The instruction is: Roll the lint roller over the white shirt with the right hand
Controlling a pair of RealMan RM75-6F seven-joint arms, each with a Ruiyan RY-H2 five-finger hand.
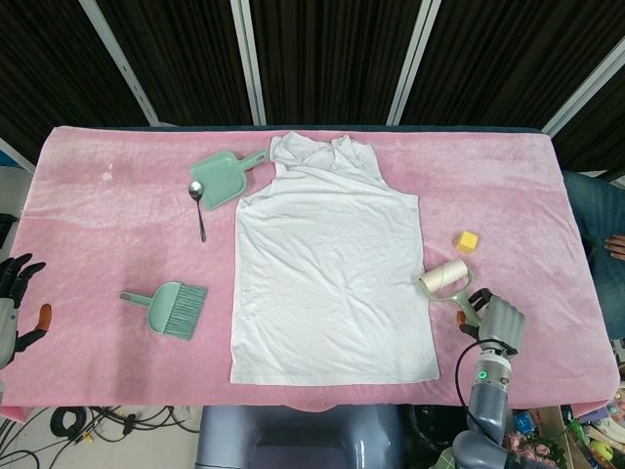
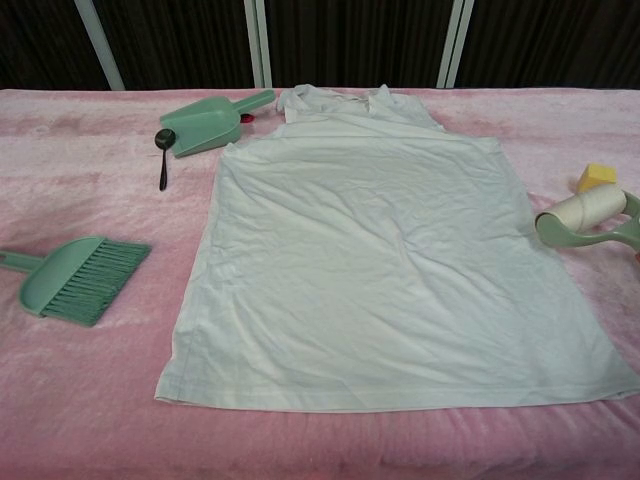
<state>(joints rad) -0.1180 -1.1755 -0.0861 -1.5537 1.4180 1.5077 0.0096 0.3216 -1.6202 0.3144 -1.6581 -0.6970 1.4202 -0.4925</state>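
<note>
Head view looks steeply down; chest view lower, nearer — both share shirt (image 1: pixel 332 274).

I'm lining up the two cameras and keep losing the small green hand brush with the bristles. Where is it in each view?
Head view: the small green hand brush lies on the pink cloth at lower left, left of the white sleeveless shirt.
Chest view: the same brush sits at the left edge, mid-height, its handle cut off by the frame.
Shared landmark: the shirt's left hem, to the brush's right in both.

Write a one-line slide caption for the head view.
Right hand grips the lint roller beside the white shirt spread flat on the pink cloth.
</note>
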